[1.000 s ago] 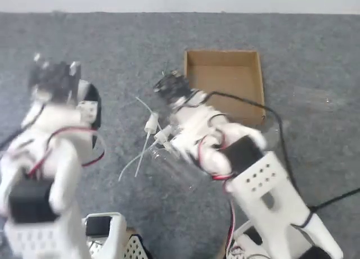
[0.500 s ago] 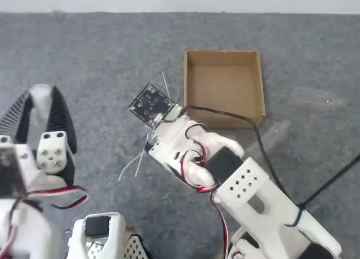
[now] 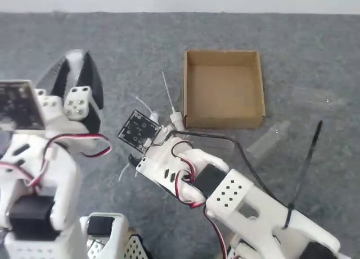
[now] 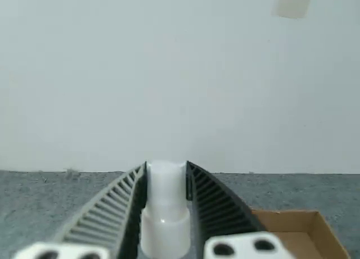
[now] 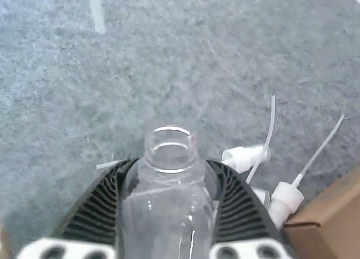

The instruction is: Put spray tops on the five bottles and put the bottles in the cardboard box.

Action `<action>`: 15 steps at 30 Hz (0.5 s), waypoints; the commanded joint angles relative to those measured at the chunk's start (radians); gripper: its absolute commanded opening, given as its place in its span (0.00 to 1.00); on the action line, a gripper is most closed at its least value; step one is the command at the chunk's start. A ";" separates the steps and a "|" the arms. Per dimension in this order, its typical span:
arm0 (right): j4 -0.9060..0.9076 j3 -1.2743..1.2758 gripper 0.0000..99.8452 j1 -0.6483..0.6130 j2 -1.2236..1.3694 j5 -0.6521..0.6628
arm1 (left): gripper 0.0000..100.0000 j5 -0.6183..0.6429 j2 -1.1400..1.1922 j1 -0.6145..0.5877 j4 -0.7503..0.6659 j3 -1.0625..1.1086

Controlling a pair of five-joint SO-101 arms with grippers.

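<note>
1. The left claw [image 4: 166, 169] is clenched on a white spray top [image 4: 164, 211], standing lengthwise between its fingers up to their tips; which end faces out I cannot tell
2. The right claw [image 5: 170, 164] is grasping a clear bottle [image 5: 169, 194], long axis along the fingers, open mouth poking past the tips toward the carpet [image 5: 67, 90]
3. In the high view the claws are well apart, the left one lifted and aimed away from the right; I judge the coming move turns on lining the top up with that open mouth
4. Loose spray tops [image 5: 246, 155] lie just beside one finger of the right claw, the cardboard box [image 5: 332, 217] past them, nearer this claw than the left
</note>
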 commanded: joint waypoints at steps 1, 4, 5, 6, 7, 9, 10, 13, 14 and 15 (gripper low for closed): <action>-0.130 0.040 0.01 -0.002 -0.013 -0.012 | 0.01 0.080 -0.005 0.017 -0.049 0.007; -0.176 0.064 0.01 -0.002 -0.013 -0.012 | 0.01 0.126 -0.005 0.021 -0.086 0.041; -0.182 0.064 0.01 -0.001 -0.013 -0.012 | 0.01 0.144 -0.005 0.021 -0.115 0.062; -0.185 0.064 0.01 0.001 -0.013 -0.015 | 0.01 0.161 -0.005 0.021 -0.143 0.088; -0.186 0.064 0.01 0.002 -0.013 -0.034 | 0.01 0.173 -0.008 0.021 -0.161 0.114; -0.186 0.066 0.01 0.018 -0.024 -0.091 | 0.01 0.201 -0.011 0.021 -0.189 0.159; -0.186 0.068 0.01 0.027 -0.035 -0.110 | 0.01 0.221 -0.011 0.021 -0.206 0.179; -0.176 0.074 0.01 0.045 -0.074 -0.120 | 0.01 0.252 -0.011 0.023 -0.227 0.206; -0.174 0.081 0.01 0.047 -0.085 -0.120 | 0.01 0.252 -0.011 0.023 -0.227 0.209; -0.180 0.094 0.01 0.047 -0.097 -0.120 | 0.01 0.252 -0.011 0.025 -0.226 0.209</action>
